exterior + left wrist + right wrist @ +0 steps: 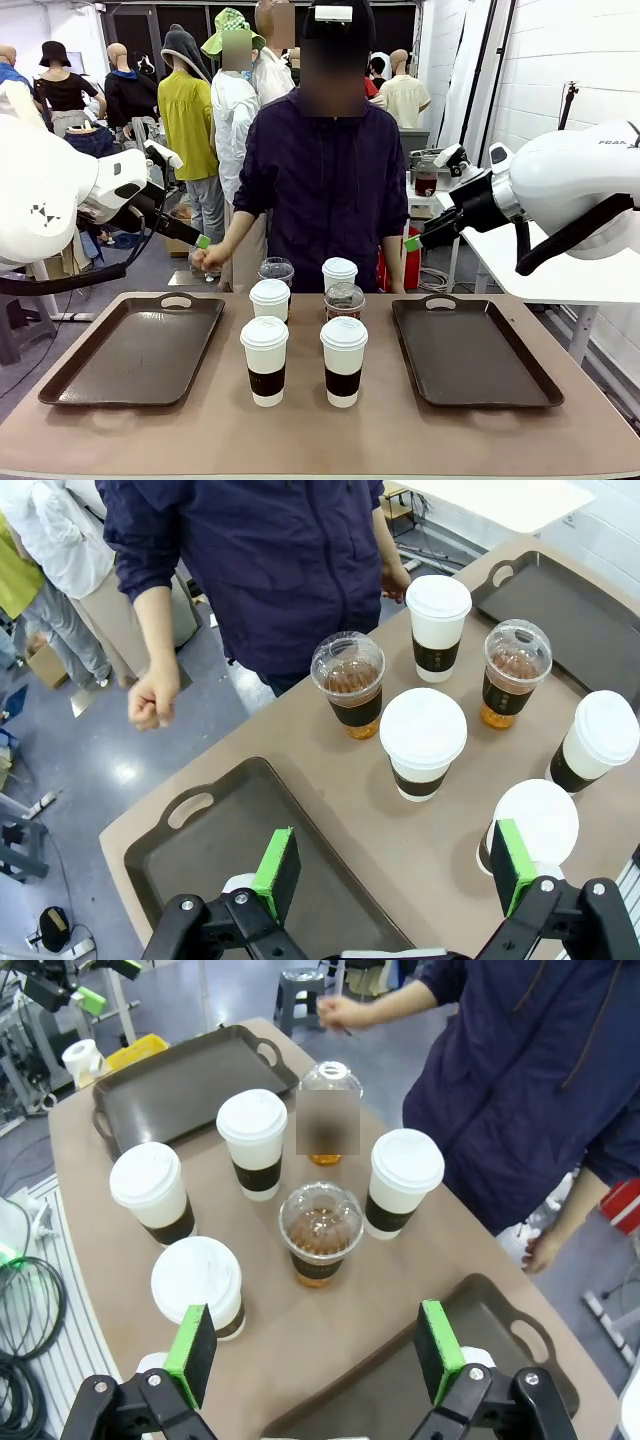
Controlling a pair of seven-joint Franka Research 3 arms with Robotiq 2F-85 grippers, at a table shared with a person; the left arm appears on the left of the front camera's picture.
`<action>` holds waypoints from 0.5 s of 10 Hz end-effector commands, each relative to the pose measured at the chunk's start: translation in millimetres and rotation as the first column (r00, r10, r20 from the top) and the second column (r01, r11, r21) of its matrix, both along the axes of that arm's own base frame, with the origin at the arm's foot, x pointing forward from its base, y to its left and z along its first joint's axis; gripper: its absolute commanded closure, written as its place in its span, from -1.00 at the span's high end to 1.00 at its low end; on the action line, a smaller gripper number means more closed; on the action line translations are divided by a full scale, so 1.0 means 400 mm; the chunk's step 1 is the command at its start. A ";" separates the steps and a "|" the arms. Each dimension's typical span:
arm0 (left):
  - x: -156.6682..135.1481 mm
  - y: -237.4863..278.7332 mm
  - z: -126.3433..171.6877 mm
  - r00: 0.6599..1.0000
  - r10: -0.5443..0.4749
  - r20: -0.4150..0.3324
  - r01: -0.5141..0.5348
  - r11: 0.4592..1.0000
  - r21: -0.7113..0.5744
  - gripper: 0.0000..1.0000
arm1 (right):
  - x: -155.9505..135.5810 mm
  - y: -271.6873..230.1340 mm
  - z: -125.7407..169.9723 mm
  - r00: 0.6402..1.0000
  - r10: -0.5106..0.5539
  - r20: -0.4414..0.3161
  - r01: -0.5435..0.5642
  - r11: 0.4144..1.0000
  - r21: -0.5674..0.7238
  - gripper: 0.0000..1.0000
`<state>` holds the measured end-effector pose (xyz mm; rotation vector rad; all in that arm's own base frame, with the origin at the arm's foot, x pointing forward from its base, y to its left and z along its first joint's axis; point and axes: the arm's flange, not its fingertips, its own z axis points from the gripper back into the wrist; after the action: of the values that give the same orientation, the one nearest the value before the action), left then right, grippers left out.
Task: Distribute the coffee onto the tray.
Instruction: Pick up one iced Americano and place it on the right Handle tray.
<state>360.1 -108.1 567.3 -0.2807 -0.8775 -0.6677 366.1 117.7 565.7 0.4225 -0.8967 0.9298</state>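
Ahead, six cups point(320, 1235), beyond spread fingers point(190, 1355) (untouched)

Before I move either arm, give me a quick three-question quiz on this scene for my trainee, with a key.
1. How many white paper cups stand on the table?
2. True or false: a clear dome-lidded cup already stands on the left tray.
3. The robot's left hand and right hand are: A) both open and empty, B) both shut, C) each holding a cup.
Key: 1) four; 2) false; 3) A.
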 end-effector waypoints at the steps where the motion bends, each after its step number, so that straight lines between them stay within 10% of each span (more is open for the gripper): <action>1: 0.001 0.004 0.000 1.000 0.000 0.000 0.000 1.000 -0.001 1.00 | -0.002 0.000 -0.002 1.000 0.010 -0.011 -0.010 1.000 -0.001 1.00; 5: 0.001 0.004 0.000 1.000 0.000 0.000 0.000 1.000 -0.001 1.00 | -0.002 0.000 -0.002 1.000 0.010 -0.011 -0.010 1.000 -0.001 1.00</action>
<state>360.1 -108.0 567.3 -0.2806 -0.8775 -0.6675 365.3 117.6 565.3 0.4204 -0.8887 0.9331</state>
